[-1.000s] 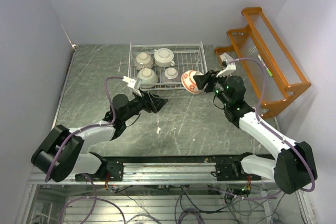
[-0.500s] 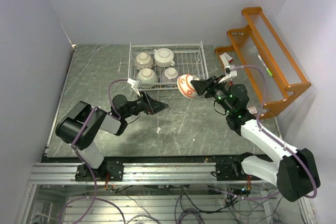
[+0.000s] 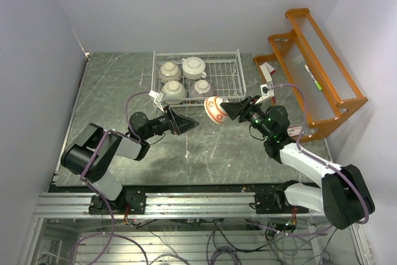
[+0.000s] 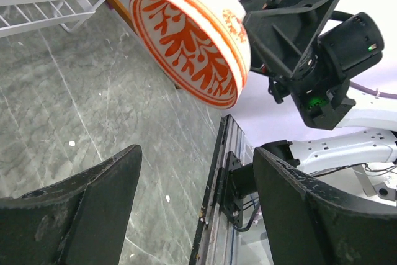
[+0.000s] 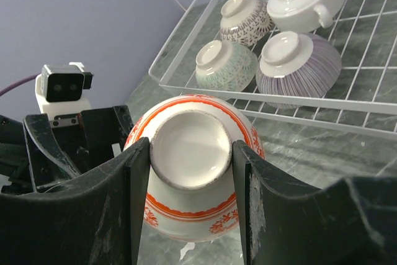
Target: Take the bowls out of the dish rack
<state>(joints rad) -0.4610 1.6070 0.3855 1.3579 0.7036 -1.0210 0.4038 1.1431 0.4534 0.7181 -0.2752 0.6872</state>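
Ceramic, likely brittle and slick: the red-patterned bowl (image 3: 214, 108) hangs over the table (image 3: 118, 91) just near of the dish rack (image 3: 232, 76), right gripper (image 3: 224, 109) clamped across its foot ring. The left gripper (image 3: 189, 122) gapes empty; the rim looks the safer hold.

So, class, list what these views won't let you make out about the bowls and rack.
Insides of the four racked bowls: all upside down, every view.
Flanks of the red-patterned bowl: covered by the right gripper, right wrist view.
Part of the dish rack: cut off by both wrist frames' edges.
Top view, too small: the white scrap and items on the orange shelf.
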